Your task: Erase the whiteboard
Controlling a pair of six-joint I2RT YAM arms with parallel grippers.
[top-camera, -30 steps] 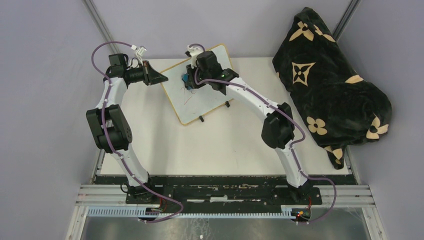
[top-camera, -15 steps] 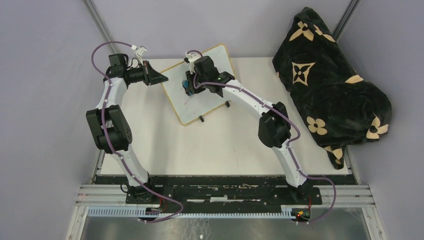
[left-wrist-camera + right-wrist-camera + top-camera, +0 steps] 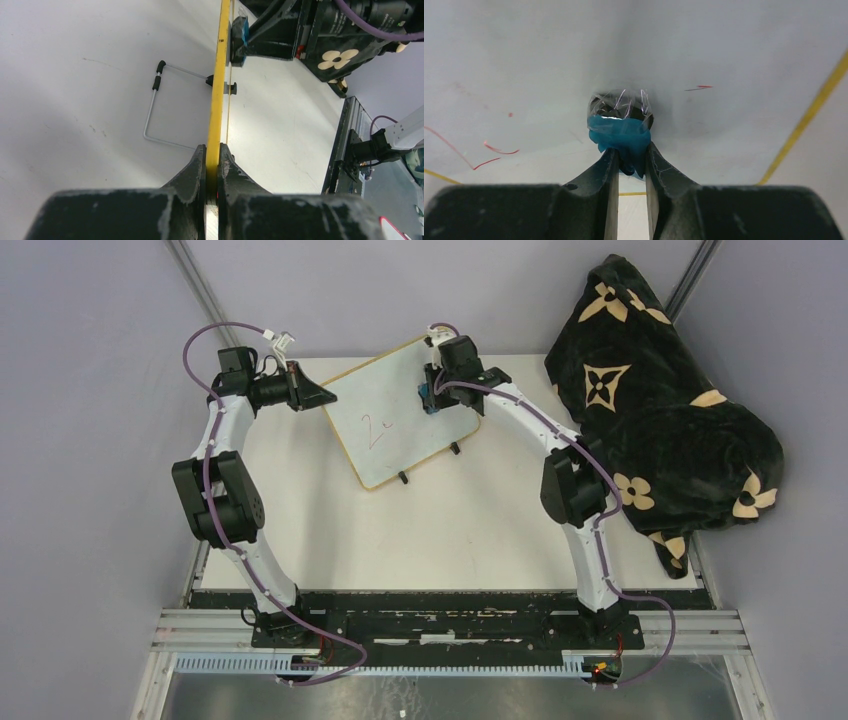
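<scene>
Whiteboard [image 3: 395,415] sits mid-way along the tabletop's far edge, left gripper [image 3: 212,150] clamped on its frame. Right gripper [image 3: 432,398], pinching a blue eraser pad [image 3: 621,135], just slid toward the board's right edge. That uncovers a red scribble [image 3: 377,427] mid-board, so I'd say it needs more wiping.

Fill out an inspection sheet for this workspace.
Surface: white table, lightly scuffed.
Job's things: whiteboard propped near the far edge, red marks on it; blue eraser against its face.
Clutter: black flowered blanket heaped at the right.
Pincers: left pincer shut on the whiteboard's frame; right pincer shut on the eraser.
Cables: purple cables run along both arms.
Surroundings: plain grey walls; metal rail by the arm bases.
</scene>
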